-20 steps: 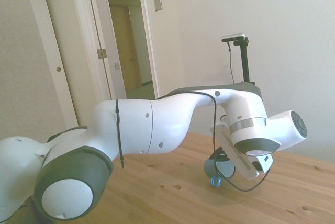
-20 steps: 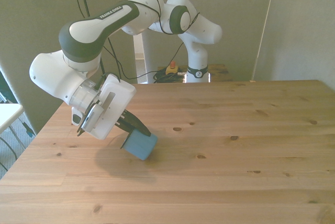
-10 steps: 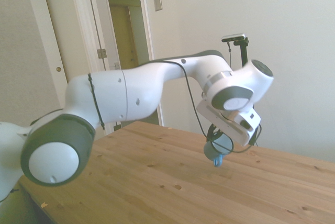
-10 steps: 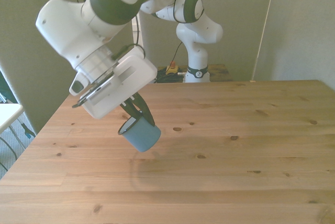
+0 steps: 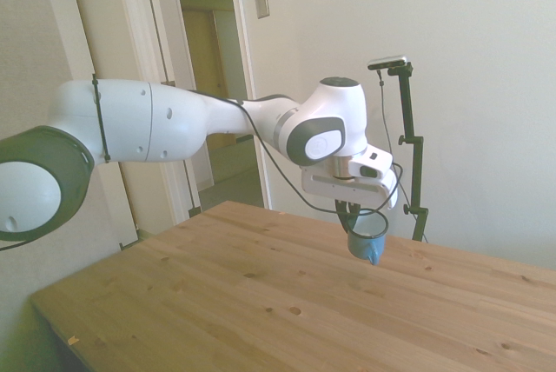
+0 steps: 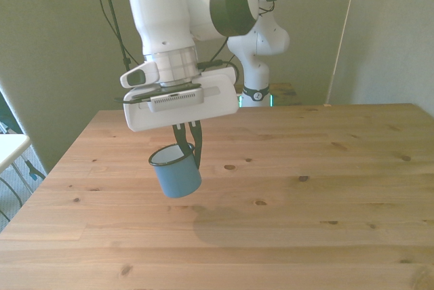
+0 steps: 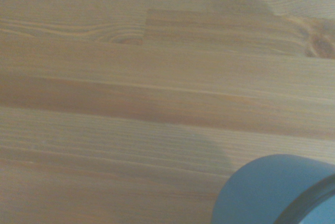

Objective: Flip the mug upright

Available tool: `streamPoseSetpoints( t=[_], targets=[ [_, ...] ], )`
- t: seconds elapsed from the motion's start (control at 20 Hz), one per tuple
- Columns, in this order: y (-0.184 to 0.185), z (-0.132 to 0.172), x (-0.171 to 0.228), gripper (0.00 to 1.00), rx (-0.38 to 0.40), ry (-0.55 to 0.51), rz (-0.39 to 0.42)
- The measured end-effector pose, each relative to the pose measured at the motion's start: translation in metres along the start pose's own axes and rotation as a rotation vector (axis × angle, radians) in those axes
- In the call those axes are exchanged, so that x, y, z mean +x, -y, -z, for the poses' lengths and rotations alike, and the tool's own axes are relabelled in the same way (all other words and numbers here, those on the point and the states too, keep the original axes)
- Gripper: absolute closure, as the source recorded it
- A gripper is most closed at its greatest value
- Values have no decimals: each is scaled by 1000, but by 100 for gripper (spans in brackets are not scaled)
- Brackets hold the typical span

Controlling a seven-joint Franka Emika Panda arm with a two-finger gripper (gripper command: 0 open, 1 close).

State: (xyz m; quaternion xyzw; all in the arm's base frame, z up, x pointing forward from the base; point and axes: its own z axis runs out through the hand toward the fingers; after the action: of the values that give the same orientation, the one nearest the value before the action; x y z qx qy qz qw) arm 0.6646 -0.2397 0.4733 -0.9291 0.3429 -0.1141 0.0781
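Nearest to me in the front view, the mug (image 6: 176, 171) hangs clear above the table (image 6: 305, 236), mouth up and slightly tilted. My pincer (image 6: 187, 146) is closed on its rim, one finger inside and one outside as far as I can tell. I judge the mug light and rigid, but its enamel-like wall looks slick, so a rim pinch could let it swing; I'd lower it gently. Beyond it, the arm (image 6: 163, 19) rises towards the base.

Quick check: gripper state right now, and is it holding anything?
Gripper: closed on the rim of the mug, held nearly upright, clear of the table.
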Motion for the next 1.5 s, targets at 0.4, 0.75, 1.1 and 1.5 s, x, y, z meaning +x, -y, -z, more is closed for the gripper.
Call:
streamPoseSetpoints(
  t=[0.4,0.75,1.1,1.5],
  targets=[
    [-35,-48,-67,100,-103,60,10],
    [-47,-50,-67,100,-144,53,-27],
    [-49,-64,-58,0,-161,53,-57],
    [-51,-55,-52,0,-160,49,-84]
  ],
)
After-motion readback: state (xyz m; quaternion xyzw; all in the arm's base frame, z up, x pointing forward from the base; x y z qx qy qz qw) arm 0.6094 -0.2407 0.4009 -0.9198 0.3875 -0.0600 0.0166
